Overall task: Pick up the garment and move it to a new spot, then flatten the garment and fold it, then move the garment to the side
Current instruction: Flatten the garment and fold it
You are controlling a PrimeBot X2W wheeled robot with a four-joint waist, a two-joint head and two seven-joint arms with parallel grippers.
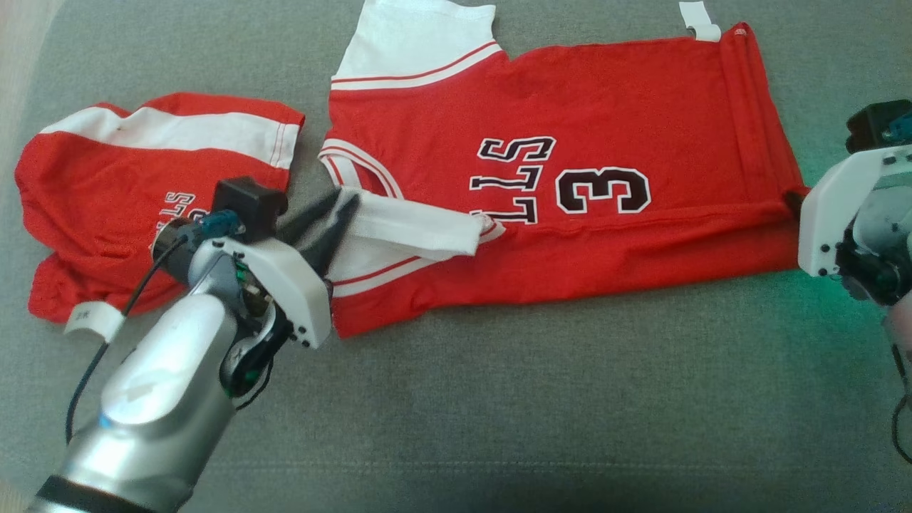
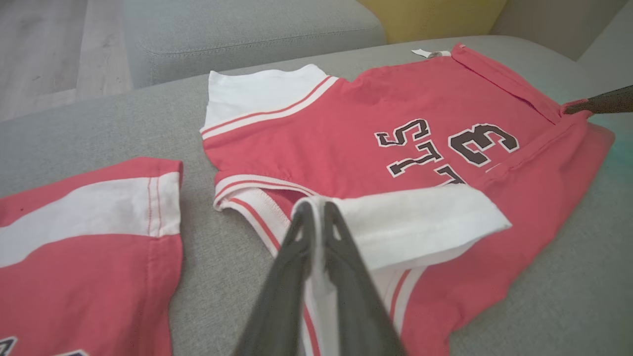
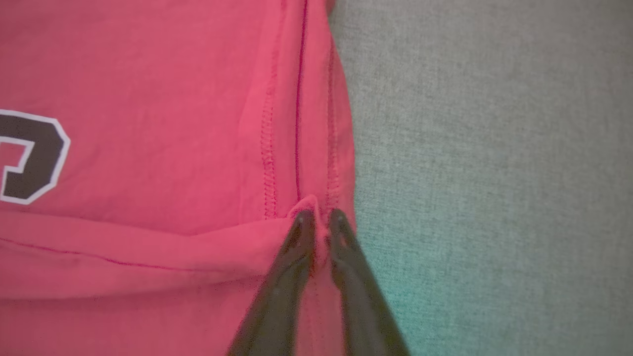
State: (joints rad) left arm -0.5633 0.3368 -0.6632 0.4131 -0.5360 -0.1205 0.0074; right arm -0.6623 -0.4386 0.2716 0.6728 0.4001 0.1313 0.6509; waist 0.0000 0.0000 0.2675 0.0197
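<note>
The garment (image 1: 605,121) is a red jersey with white sleeves and a black "3", lying spread on the grey cushion (image 1: 541,399). Its near edge is folded over toward the middle. My left gripper (image 1: 340,206) is at the collar end, opening to release the folded white sleeve (image 1: 420,228); white cloth shows between its fingers (image 2: 292,247) in the left wrist view. My right gripper (image 1: 792,201) is at the hem end, opening to release the red hem corner (image 3: 316,232), which bunches between its fingers (image 3: 292,252). Its dark finger (image 2: 601,103) shows at the hem in the left wrist view.
A second red and white jersey (image 1: 107,192) lies crumpled at the left, just behind my left arm. A white tag (image 1: 698,21) sticks out at the far hem corner. Bare grey cushion runs along the front, and another cushion (image 2: 247,29) lies beyond.
</note>
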